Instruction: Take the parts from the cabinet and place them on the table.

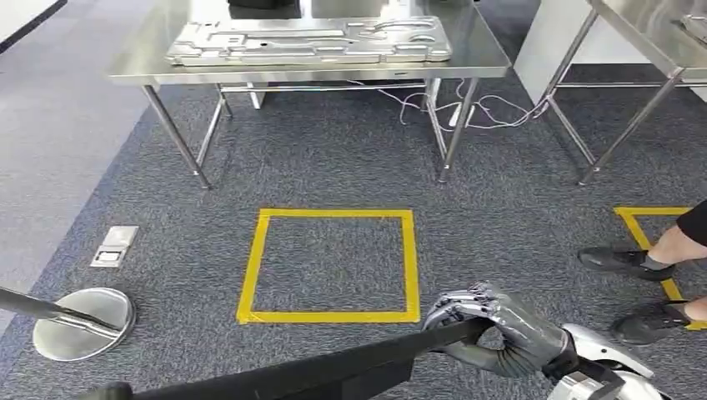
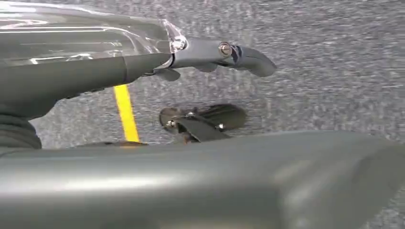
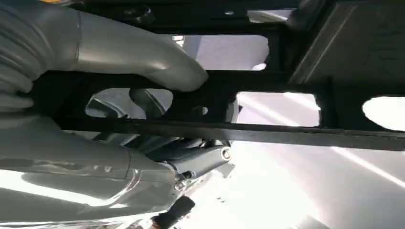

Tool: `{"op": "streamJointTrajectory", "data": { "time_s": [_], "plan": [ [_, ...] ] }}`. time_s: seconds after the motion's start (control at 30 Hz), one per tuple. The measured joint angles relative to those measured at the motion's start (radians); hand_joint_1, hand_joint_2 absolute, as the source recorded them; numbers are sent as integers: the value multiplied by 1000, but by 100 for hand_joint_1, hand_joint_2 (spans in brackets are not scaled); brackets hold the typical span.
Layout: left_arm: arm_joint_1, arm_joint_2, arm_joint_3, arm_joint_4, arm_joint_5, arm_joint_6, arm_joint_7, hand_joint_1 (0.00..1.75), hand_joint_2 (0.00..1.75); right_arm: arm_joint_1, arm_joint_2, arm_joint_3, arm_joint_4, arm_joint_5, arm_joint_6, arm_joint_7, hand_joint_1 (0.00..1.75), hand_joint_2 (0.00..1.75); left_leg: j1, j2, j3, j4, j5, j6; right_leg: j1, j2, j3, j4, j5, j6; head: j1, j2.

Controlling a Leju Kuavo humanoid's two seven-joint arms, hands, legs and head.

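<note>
right hand (image 1: 492, 325): clamped around long flat black metal part (image 1: 333, 371) | left hand (image 2: 143, 62): grip cannot be told | part's long axis crosses robot's front, low | steel table (image 1: 492, 62): straight ahead, beyond yellow tape square (image 1: 250, 258)

Yellow tape square (image 1: 332, 265) on carpet; person's black shoes (image 1: 621, 262) at right

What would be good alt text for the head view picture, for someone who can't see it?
The robot's right hand grips a long flat black part low in the picture, above grey carpet with a yellow tape square. Ahead stands a stainless steel table holding a flat silver pressed-metal panel; a person's dark shoes show at the right.
</note>
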Motion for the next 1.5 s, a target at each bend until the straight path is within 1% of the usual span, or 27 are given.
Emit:
{"op": "streamJointTrajectory", "data": {
  "time_s": [0.13, 0.17, 0.2, 0.27, 0.3, 0.33, 0.37, 0.4, 0.47, 0.53, 0.6, 0.7, 0.8, 0.83, 0.87, 0.9, 0.97, 1.03, 1.13, 1.17, 1.2, 1.3, 1.33, 1.37, 1.4, 1.47, 1.5],
  "plan": [
    [0, 0, 0, 0, 0, 0, -1, 0, 175, -2, 0, 0, 0, -1, 0, 0, 175, 175, -2, -1, 9, -29, -20, 24, -4, -1, 1, -13, -1, 26, 1, 0],
    [0, 0, 0, 0, 0, 0, -2, 0, 175, -4, 0, -2, -1, -1, 0, 0, 175, 175, 2, 0, 17, -38, -17, 30, -5, -1, 1, 1, -10, 27, 1, 0],
    [-3, 0, 0, 0, 1, 0, -2, 0, 175, -6, 0, -2, -1, -1, 0, -1, 175, 175, 2, 1, 22, -40, -20, 38, -4, 2, -20, 44, -33, 24, 1, 0],
    [-5, 1, 0, 0, 0, 0, -2, 0, 175, -4, 0, -1, -1, 0, 0, -1, 175, 175, -1, 2, 30, -40, -26, 49, -1, 3, -105, 200, -97, 22, 2, 0],
    [-4, 1, 0, 0, 0, 0, -2, 0, 175, -3, 0, -1, 0, -1, 0, -1, 175, 175, -4, 2, 34, -40, -30, 53, 1, 4, -146, 269, -113, 22, 2, 0],
    [-3, 1, 0, 0, 0, 0, -1, 0, 175, -3, 0, -1, 0, -1, 0, 0, 175, 175, -6, 1, 40, -40, -34, 53, 1, 4, -167, 294, -104, 22, 1, 0],
    [-3, 1, 0, 0, 0, 0, -1, 0, 175, -3, 0, -1, 0, -1, 0, 0, 175, 175, -7, 1, 48, -40, -39, 53, 1, 4, -166, 274, -72, 22, 1, 0],
    [-3, 1, 0, 0, 0, 0, -1, 0, 175, -3, 0, -1, 0, -1, 0, 0, 175, 175, -8, -1, 57, -39, -46, 51, 2, 4, -144, 213, -23, 22, 1, 0],
    [-3, 1, 0, 0, 0, 0, -1, 0, 175, -4, 0, -1, 0, 0, -2, -1, 175, 175, -8, -3, 80, -39, -62, 43, 5, 4, -78, 47, 72, 14, 1, 0],
    [-5, 1, 0, 0, 0, 0, -1, 0, 175, -6, 0, -1, 0, 1, -5, -8, 175, 175, -12, -3, 79, -34, -73, 31, 13, 4, -58, 13, 42, 3, 2, 0],
    [-5, 1, 0, 1, -1, 0, -1, 0, 175, -6, 0, -1, 0, 3, -6, -13, 175, 175, -9, 0, 81, -41, -74, 26, 17, 7, -62, 17, 38, -6, 1, 0],
    [-12, 2, 0, 1, -2, 0, -2, 0, 175, -9, 2, 0, -2, 3, -7, -19, 175, 175, -9, 0, 75, -7, -99, 6, 4, 5, -45, 4, 32, -20, 0, 0],
    [-10, 2, 0, 1, -2, 0, -1, 0, 175, -9, 10, 1, -2, 2, -7, -21, 175, 175, 3, 0, -51, 205, -177, -10, 3, 5, -33, 5, 18, -26, 0, 0],
    [-8, 2, 0, 1, -2, 0, -1, 0, 175, -8, 12, 2, -2, 2, -7, -21, 175, 175, 5, 0, -86, 252, -178, -12, 3, 8, -28, 5, 13, -25, 0, 0],
    [-7, 2, 0, 1, -2, 0, -1, 0, 175, -8, 14, 3, -2, 2, -7, -22, 175, 175, 6, 0, -96, 248, -151, -14, 2, 12, -19, 5, 7, -23, 0, 0],
    [-7, 2, 0, 1, -2, 0, -1, 0, 175, -8, 16, 3, -2, 2, -7, -23, 175, 175, 6, 0, -85, 200, -102, -12, 1, 15, -7, 5, -1, -21, 0, 0],
    [-6, 2, 0, 1, -2, 0, -1, 0, 175, -10, 20, 4, -2, 2, -7, -26, 175, 175, 6, -2, -31, 40, 18, -5, 0, 23, 20, 5, -17, -16, 0, 0],
    [-3, 2, 0, 1, -2, 0, -1, 0, 175, -13, 23, 6, -2, 2, -8, -28, 175, 175, -1, -17, -20, 15, 15, 4, 1, 31, 19, 3, -24, -6, 0, 0],
    [-6, 2, 0, 1, -2, 0, 0, 0, 175, -10, 24, 9, -2, 1, -9, -29, 175, 175, -7, -12, -13, -8, -13, 26, -2, 34, 13, -6, -23, 14, -1, 0],
    [-8, 3, 0, 1, -2, 0, -1, 0, 175, -11, 24, 8, -3, 1, -10, -29, 175, 175, 3, -7, -3, -23, -12, 31, -3, 29, 18, -5, -31, 20, 0, 0],
    [-8, 3, 0, 1, -2, 0, -2, 0, 175, -12, 24, 8, -3, 1, -10, -29, 175, 175, 2, -5, 8, -30, -13, 35, -2, 21, 17, 13, -37, 19, -1, 0],
    [-7, 3, 0, 1, -2, 0, -2, 0, 175, -10, 24, 9, -2, 1, -10, -30, 175, 175, -1, 5, 23, -32, -26, 49, 0, 20, -105, 222, -121, 17, 0, 0],
    [-6, 3, 0, 1, -2, 0, -1, 0, 175, -8, 24, 10, -2, 1, -10, -30, 175, 175, -3, 8, 28, -32, -31, 50, 1, 20, -144, 279, -127, 18, 0, 0],
    [-5, 3, 0, 1, -3, 0, -1, 0, 175, -8, 24, 10, -2, 1, -10, -30, 175, 175, -4, 11, 35, -32, -36, 49, 1, 20, -160, 287, -110, 19, 0, 0],
    [-5, 3, 0, 1, -3, 0, -1, 0, 175, -8, 24, 10, -2, 1, -10, -30, 175, 175, -4, 14, 45, -32, -43, 47, 1, 19, -153, 254, -70, 19, 0, 0],
    [-5, 3, 0, 1, -3, 0, -1, 0, 175, -8, 24, 10, -2, 1, -11, -30, 175, 175, -4, 18, 72, -32, -61, 38, 2, 7, -91, 90, 47, 16, 0, 0],
    [-4, 3, 0, 1, -3, 0, -1, 0, 175, -9, 24, 10, -2, 1, -11, -31, 175, 175, -4, 19, 79, -32, -69, 34, 5, -4, -70, 52, 51, 10, 0, 0]
  ]
}}
